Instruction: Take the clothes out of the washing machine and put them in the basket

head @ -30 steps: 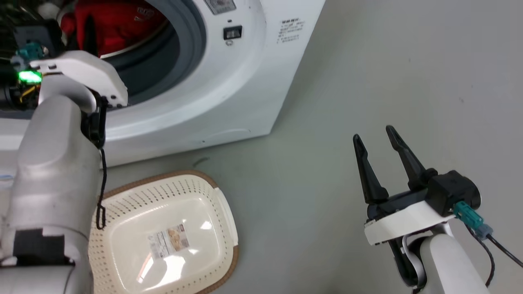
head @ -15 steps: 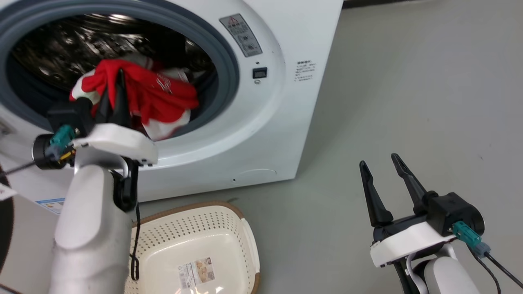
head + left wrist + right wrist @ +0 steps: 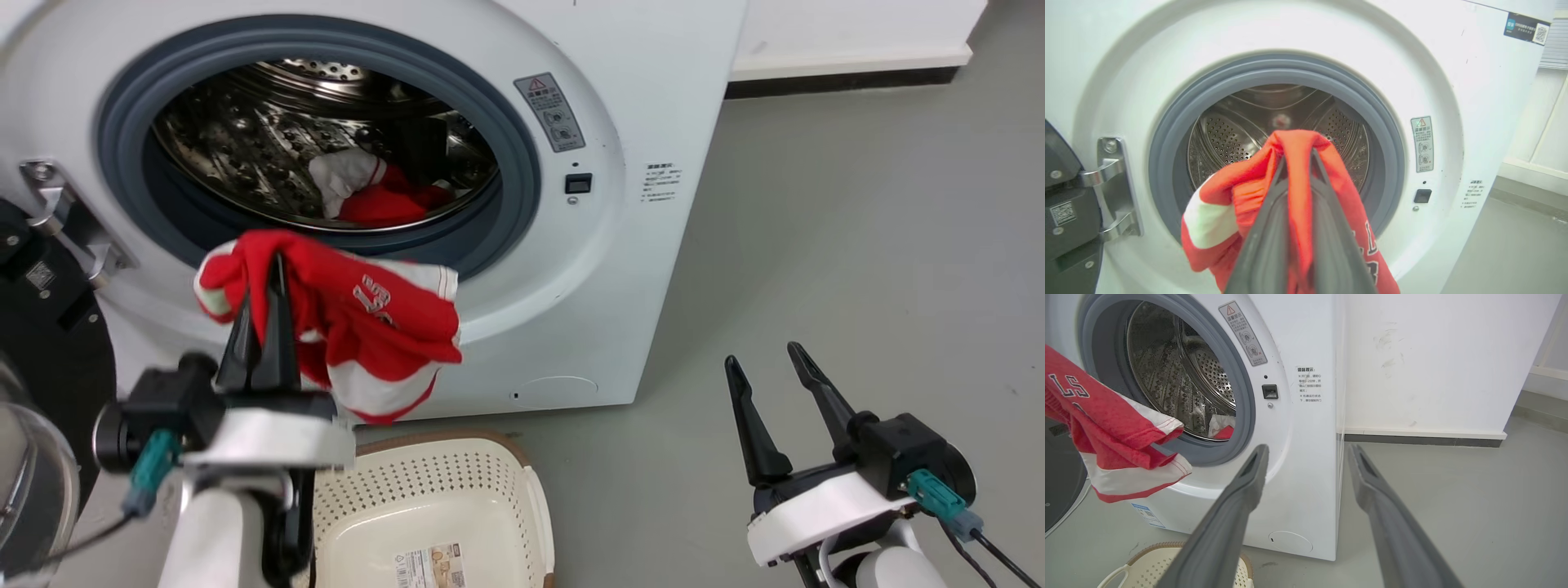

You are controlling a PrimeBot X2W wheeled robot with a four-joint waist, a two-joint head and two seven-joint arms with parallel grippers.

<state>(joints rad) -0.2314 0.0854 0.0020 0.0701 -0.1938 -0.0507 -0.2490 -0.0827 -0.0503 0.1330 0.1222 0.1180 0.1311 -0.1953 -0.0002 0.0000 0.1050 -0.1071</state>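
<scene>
In front of the open drum, the left gripper (image 3: 263,282) pinches a soft red sports garment (image 3: 384,327) with white trim and printed letters.
It hangs outside the large white front-loading washing machine (image 3: 645,98), above the small cream perforated plastic basket (image 3: 441,478); more red-and-white clothing (image 3: 375,196) lies in the steel drum. The right gripper (image 3: 761,354) has its fingers spread, well aside.
</scene>
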